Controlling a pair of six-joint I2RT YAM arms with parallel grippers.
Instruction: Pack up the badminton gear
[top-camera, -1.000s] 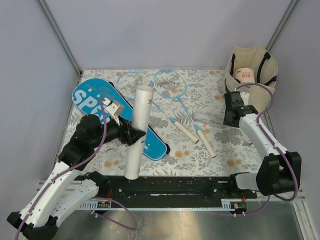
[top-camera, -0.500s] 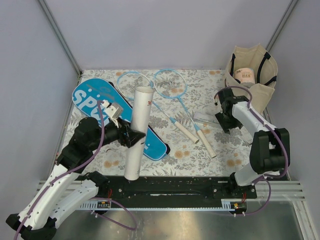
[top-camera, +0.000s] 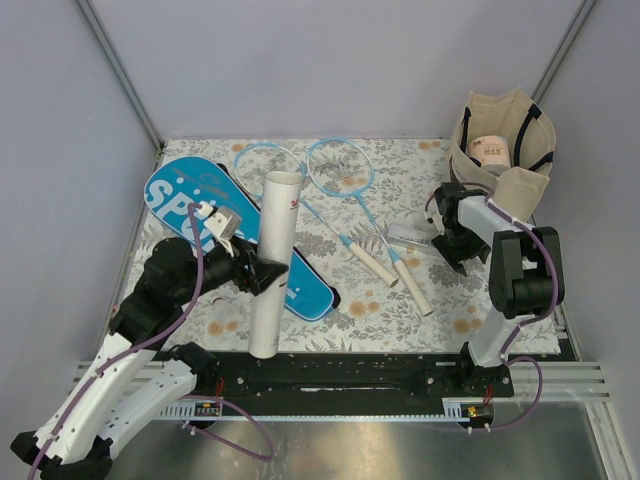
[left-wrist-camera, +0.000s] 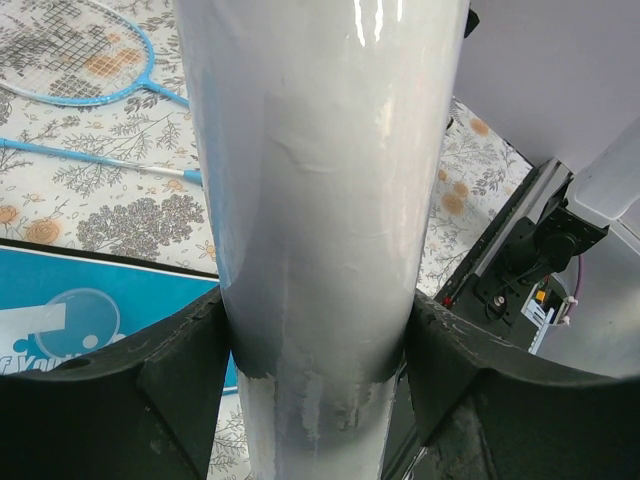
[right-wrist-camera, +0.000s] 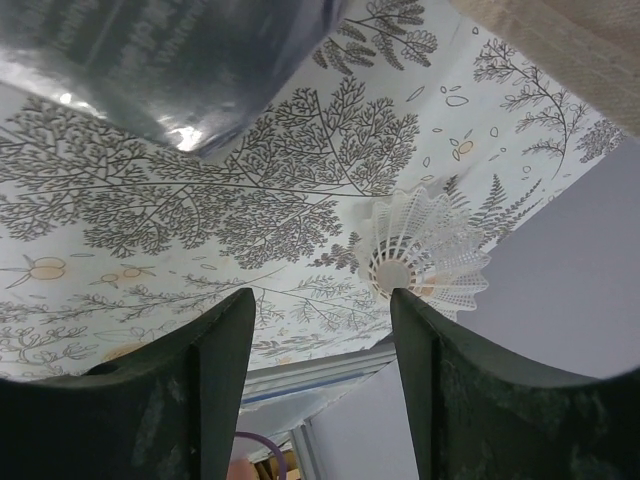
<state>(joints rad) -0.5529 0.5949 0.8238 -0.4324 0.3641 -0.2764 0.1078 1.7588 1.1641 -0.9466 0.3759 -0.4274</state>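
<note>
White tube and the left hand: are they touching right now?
Touching. The left wrist view shows the left hand with its fingers pressed against both sides of the white tube, no gap visible.

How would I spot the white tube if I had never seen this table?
Start at the flower-patterned table and find the big blue cover lying on its left side. Over the cover's near end, the left gripper clamps the white tube roughly upright. It is the only tall cylinder; the two rackets beside it lie flat.
</note>
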